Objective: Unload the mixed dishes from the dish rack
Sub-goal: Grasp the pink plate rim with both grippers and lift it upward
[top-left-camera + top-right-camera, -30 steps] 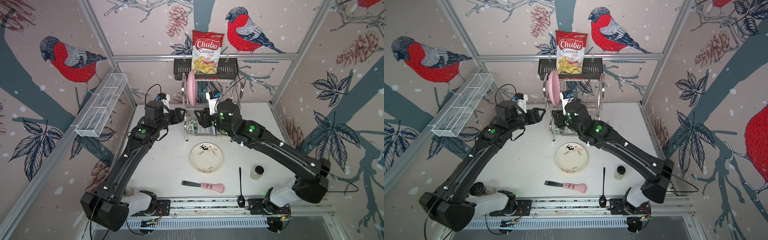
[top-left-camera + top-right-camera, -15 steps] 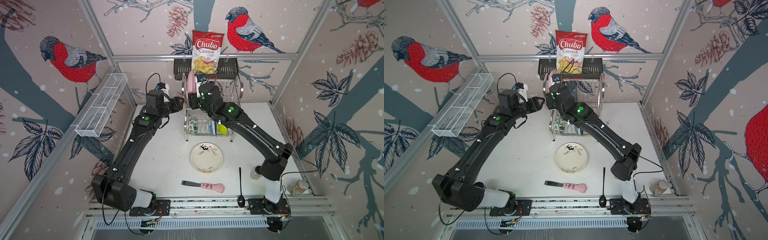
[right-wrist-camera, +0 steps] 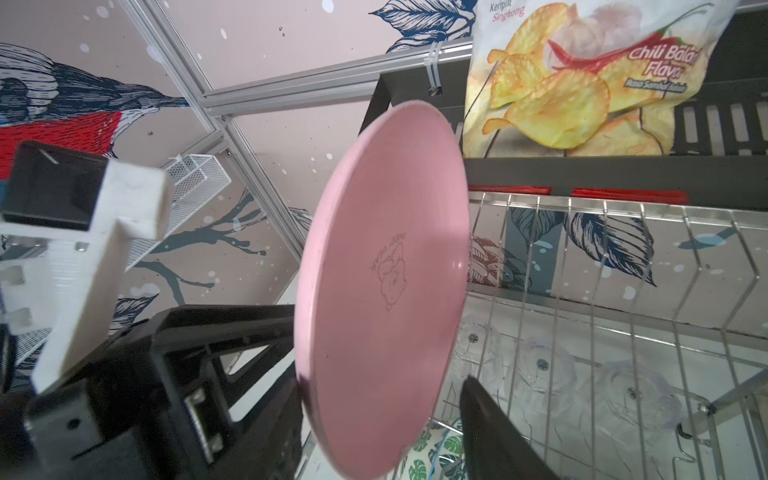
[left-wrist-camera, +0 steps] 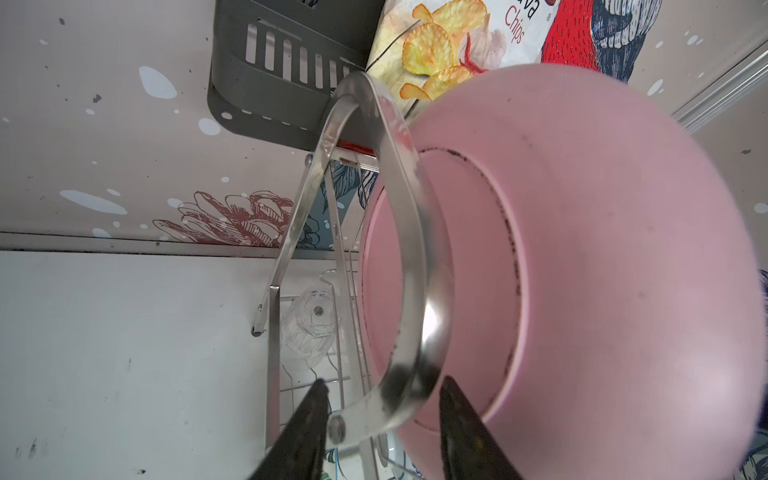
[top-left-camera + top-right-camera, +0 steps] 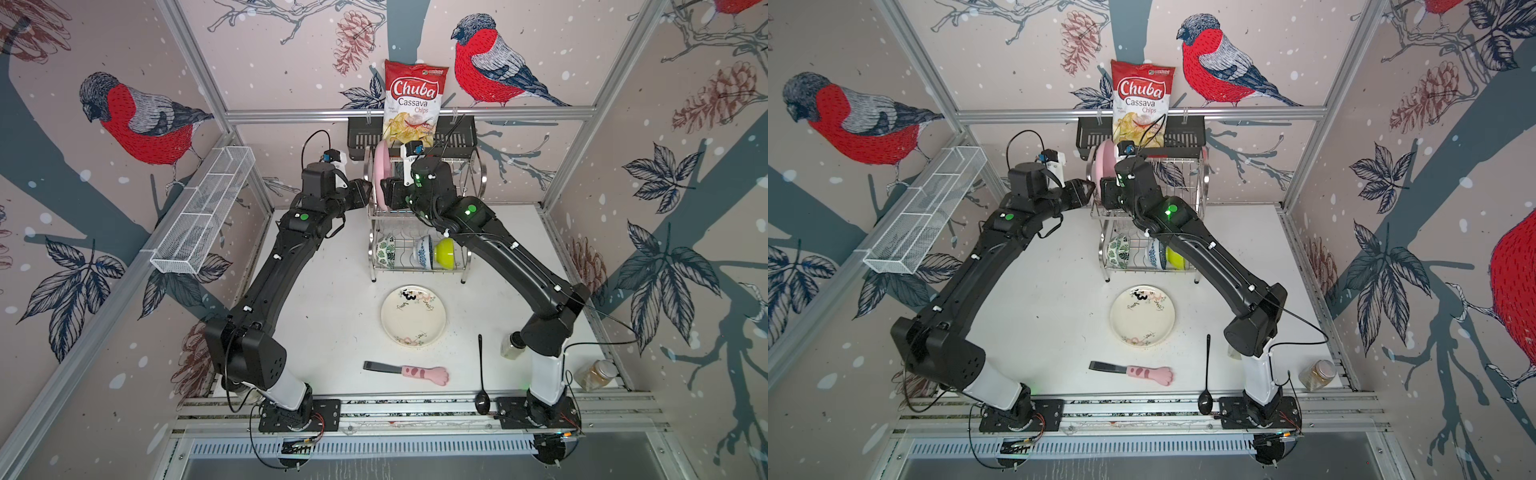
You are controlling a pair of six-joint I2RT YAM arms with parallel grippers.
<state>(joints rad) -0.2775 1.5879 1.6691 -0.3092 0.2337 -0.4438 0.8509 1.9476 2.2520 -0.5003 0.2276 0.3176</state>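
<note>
Three bowls (image 5: pixel 424 252) (one pink plate (image 5: pixel 379 174))

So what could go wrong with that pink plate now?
The pink plate stands on edge in the dish rack, with the right gripper at its rim; a poor grip could let it fall against the clear glasses. The left gripper straddles the rack's steel handle; a tug could shake the whole rack.
</note>
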